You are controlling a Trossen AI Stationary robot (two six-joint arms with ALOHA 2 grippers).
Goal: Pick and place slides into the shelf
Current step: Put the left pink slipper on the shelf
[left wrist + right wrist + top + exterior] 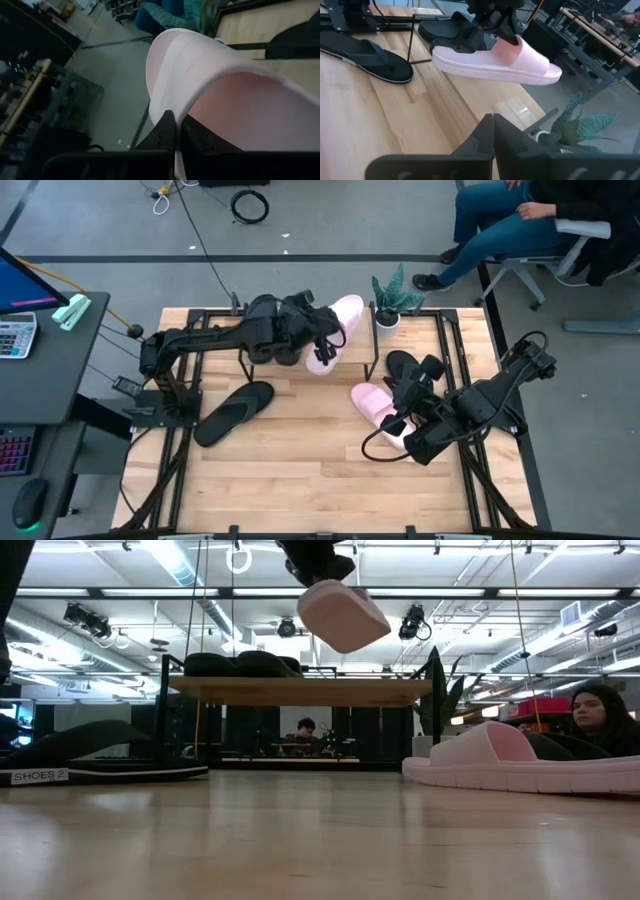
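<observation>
My left gripper [322,335] is shut on a pale pink slide [338,320] and holds it in the air above the shelf [300,690]. In the low view that slide [342,615] hangs well over the plank top. Two black slides [240,664] sit on the shelf's left part. The second pink slide [372,402] lies sole down on the table, next to my right gripper [405,395]. That gripper is shut [493,120] and touches nothing I can see. A black flip-flop [235,410] lies flat on the table's left half. My left gripper pinches the pink slide's wide strap [200,115] at its edge between the two fingers [167,127]. In the right wrist view the fingers come down from above onto the strap [507,47]. The slide is lifted clear, roughly level, sole down.
A small potted plant [395,298] stands at the table's far edge, right of the shelf. Another black sandal [400,363] lies partly under my right arm. A seated person [500,225] is beyond the far right corner. Bare wood shows along the near edge [300,480].
</observation>
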